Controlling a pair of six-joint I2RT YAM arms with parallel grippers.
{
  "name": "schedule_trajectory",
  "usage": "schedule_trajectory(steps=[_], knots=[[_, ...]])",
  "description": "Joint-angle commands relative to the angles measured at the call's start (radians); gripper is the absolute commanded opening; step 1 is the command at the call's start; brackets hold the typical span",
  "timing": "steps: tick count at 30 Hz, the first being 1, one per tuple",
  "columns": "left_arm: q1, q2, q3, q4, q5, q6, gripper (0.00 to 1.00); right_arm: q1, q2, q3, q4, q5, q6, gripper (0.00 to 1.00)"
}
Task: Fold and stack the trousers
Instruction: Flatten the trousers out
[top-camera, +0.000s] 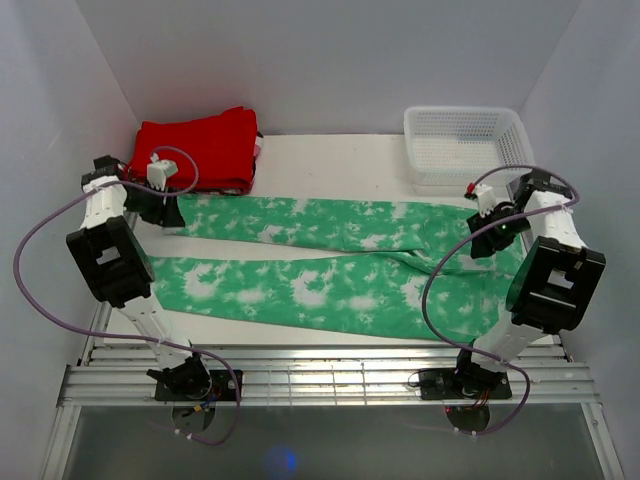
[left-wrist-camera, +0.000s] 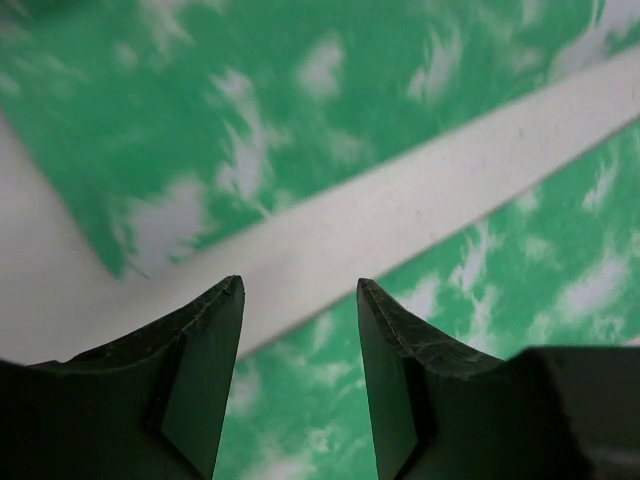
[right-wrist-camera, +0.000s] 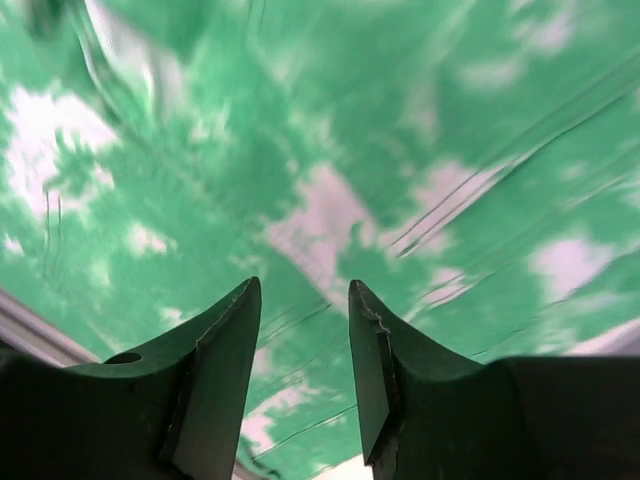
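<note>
The soft green trousers (top-camera: 300, 288), blotched white, lay flat on the white tabletop (top-camera: 330, 165), legs forming a narrow V. The left gripper (left-wrist-camera: 300, 282) stood apart over the bare strip between them. The right gripper (right-wrist-camera: 305, 284) stood apart, empty, above creased fabric.

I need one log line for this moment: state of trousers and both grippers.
trousers: flat, unfolded | left gripper: open, empty, over cuffs | right gripper: open, empty, over waist
</note>
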Motion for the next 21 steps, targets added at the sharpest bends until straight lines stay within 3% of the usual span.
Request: schedule_trajectory(steps=[1, 4, 11, 16, 21], knots=[[-0.024, 0.005, 0.176, 0.09, 0.153, -0.141, 0.6, 0.016, 0.006, 0.131, -0.012, -0.158, 0.073, 0.46], [-0.091, 0.102, 0.248, 0.174, 0.081, -0.233, 0.6, 0.048, 0.076, 0.182, 0.083, -0.114, 0.167, 0.41], [-0.186, 0.246, 0.229, 0.372, -0.049, -0.347, 0.6, 0.137, 0.224, 0.159, 0.29, 0.028, 0.285, 0.36], [-0.186, 0.289, 0.175, 0.346, -0.144, -0.306, 0.58, 0.177, 0.27, 0.052, 0.375, 0.112, 0.253, 0.35], [-0.107, 0.216, -0.001, 0.286, -0.178, -0.213, 0.52, 0.181, 0.226, -0.065, 0.37, 0.135, 0.138, 0.34]])
